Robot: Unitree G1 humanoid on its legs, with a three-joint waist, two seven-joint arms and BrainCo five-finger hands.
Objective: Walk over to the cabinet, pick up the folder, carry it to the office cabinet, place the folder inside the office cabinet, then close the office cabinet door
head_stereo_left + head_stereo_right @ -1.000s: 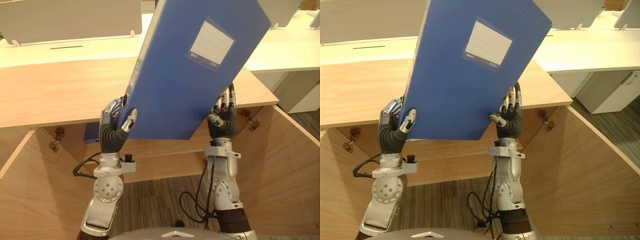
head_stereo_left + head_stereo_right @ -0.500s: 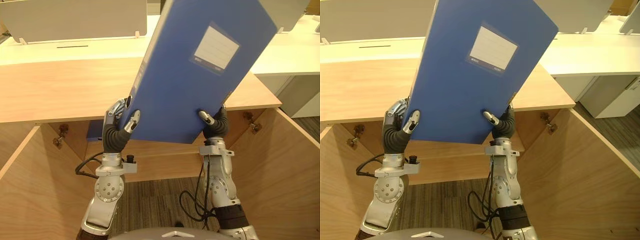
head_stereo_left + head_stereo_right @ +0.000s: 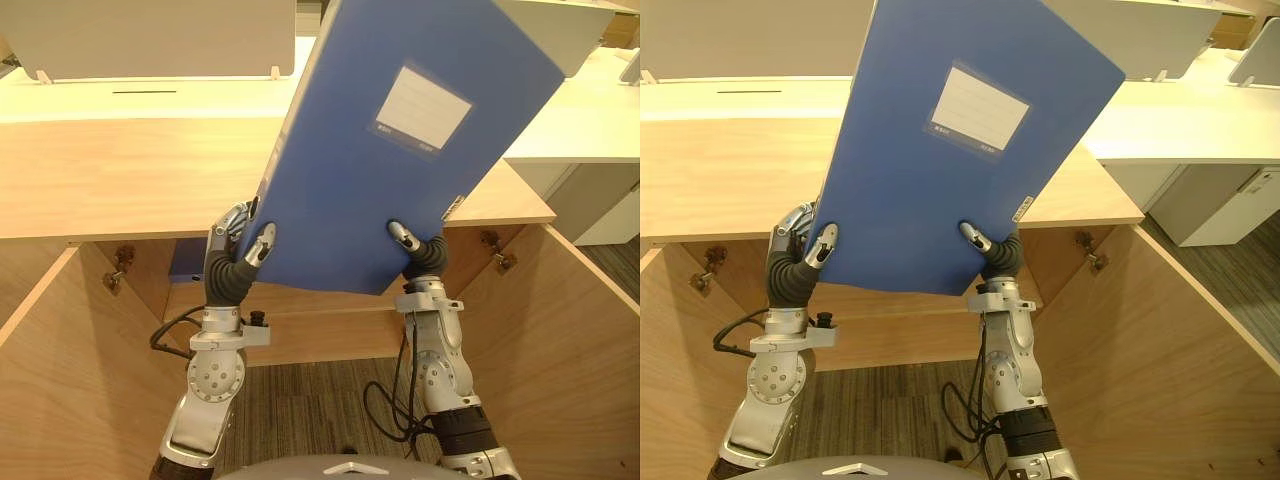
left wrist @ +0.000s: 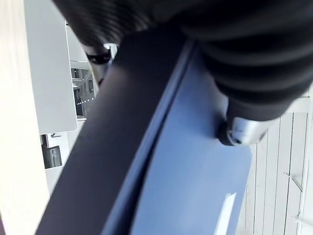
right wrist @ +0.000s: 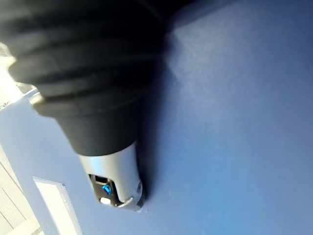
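Large flat blue plastic folder (image 3: 400, 190) is held up off any surface, in front of the head camera and tilted, its top corner leaning to the robot's right. It is above and in front of the light wood office cabinet (image 3: 120, 180), not inside it. A white label pocket (image 3: 422, 108) sits on the upper part of the face turned to the camera.

The left hand (image 3: 228, 268) grips the lower left corner. Its thumb lies on the front face and its fingers (image 3: 228, 215) are curled round the spine edge. In the left wrist view the thumb tip (image 4: 239, 132) presses on the blue face, next to the dark spine (image 4: 107, 147).

The right hand (image 3: 428, 258) is at the folder's lower edge, right of the middle. Its thumb is on the front face and the rest of the hand is behind the folder, so it pinches the folder. In the right wrist view the thumb (image 5: 115, 181) lies flat on the blue surface.

Both cabinet doors are swung open, the left door (image 3: 60, 380) and the right door (image 3: 570, 340). A metal hinge (image 3: 118, 272) shows just under the top on the left and another hinge (image 3: 494, 250) on the right. A second blue item (image 3: 185, 262) is partly visible inside at the left rear, under the top; can't tell what it is.

Grey striped carpet floor (image 3: 310, 400) shows between the doors. White worktop (image 3: 150, 95) with an upright white divider panel (image 3: 150, 35) is behind the cabinet.
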